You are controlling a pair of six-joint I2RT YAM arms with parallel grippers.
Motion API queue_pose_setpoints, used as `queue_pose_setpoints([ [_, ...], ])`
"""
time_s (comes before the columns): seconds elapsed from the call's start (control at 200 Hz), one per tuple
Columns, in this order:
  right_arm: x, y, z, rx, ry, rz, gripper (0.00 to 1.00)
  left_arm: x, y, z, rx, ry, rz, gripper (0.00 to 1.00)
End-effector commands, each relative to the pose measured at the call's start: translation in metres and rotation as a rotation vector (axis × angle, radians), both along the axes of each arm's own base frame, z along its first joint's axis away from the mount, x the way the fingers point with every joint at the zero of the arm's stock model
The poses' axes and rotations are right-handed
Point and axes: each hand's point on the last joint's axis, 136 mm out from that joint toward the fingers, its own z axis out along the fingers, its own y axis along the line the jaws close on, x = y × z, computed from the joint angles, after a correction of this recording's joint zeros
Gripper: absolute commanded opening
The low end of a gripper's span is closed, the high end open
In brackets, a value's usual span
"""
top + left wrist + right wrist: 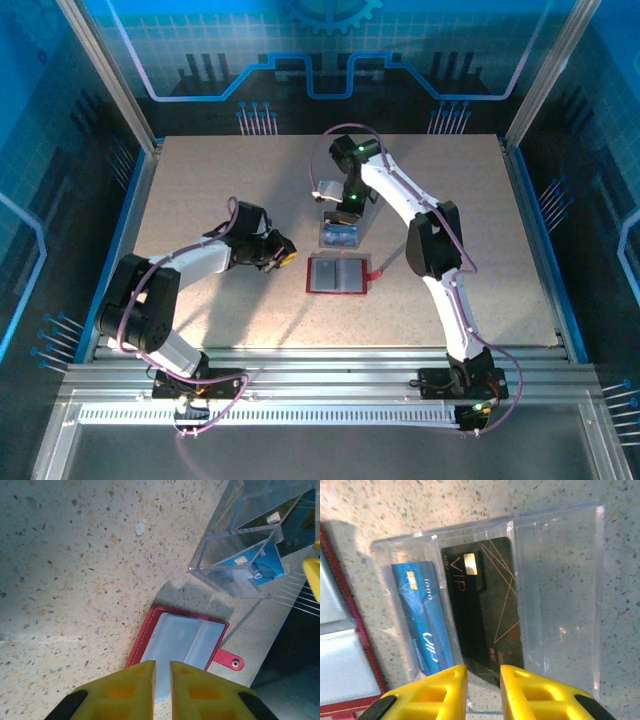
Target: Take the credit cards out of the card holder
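The red card holder lies open and flat mid-table, its grey pockets facing up and its strap tab pointing right. The blue card stands in a clear box beside a black card with gold lines. The pinkish-white card is out of view. My right gripper hovers over the box, slightly open, with nothing between its fingers. My left gripper sits at the holder's left edge, its fingers a thin slit apart, and holds nothing.
The clear box has several compartments and stands just behind the holder. The table's metal side rails and the blue enclosure walls bound the speckled tabletop. Bare tabletop stretches to the left and right of the holder.
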Motion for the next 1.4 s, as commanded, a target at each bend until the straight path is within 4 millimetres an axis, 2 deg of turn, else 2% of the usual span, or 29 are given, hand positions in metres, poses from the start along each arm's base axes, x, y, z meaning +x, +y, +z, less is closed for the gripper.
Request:
queue_pose_setpoints([
  [0.0, -0.001, 0.008, 0.044, 0.114, -0.071, -0.054, 0.26, 0.002, -0.007, 0.001, -0.029, 0.004, -0.02, 0.16],
  [0.105, -0.01, 0.009, 0.055, 0.161, -0.075, -0.089, 0.25, 0.002, -0.014, -0.001, -0.031, 0.008, -0.036, 0.16],
  [0.335, -0.038, 0.01, 0.061, 0.212, -0.068, -0.166, 0.23, 0.005, -0.03, -0.004, -0.034, 0.015, -0.068, 0.16],
  [0.5, -0.065, 0.019, 0.059, 0.262, -0.038, -0.213, 0.23, 0.006, -0.041, -0.007, -0.038, 0.029, -0.095, 0.16],
  [0.755, -0.104, 0.036, 0.041, 0.302, 0.033, -0.315, 0.22, -0.001, -0.05, -0.016, -0.033, 0.059, -0.12, 0.16],
  [0.906, -0.115, 0.045, 0.031, 0.382, 0.098, -0.468, 0.22, -0.004, -0.051, -0.02, -0.03, 0.071, -0.13, 0.16],
  [1.101, -0.129, 0.047, 0.016, 0.474, 0.208, -0.685, 0.21, -0.013, -0.051, -0.029, -0.019, 0.102, -0.142, 0.16],
  [1.201, -0.134, 0.048, 0.011, 0.526, 0.264, -0.79, 0.18, -0.018, -0.05, -0.034, -0.006, 0.113, -0.144, 0.15],
  [1.396, -0.142, 0.054, 0.0, 0.587, 0.38, -0.901, 0.15, -0.026, -0.046, -0.038, 0.006, 0.128, -0.138, 0.14],
])
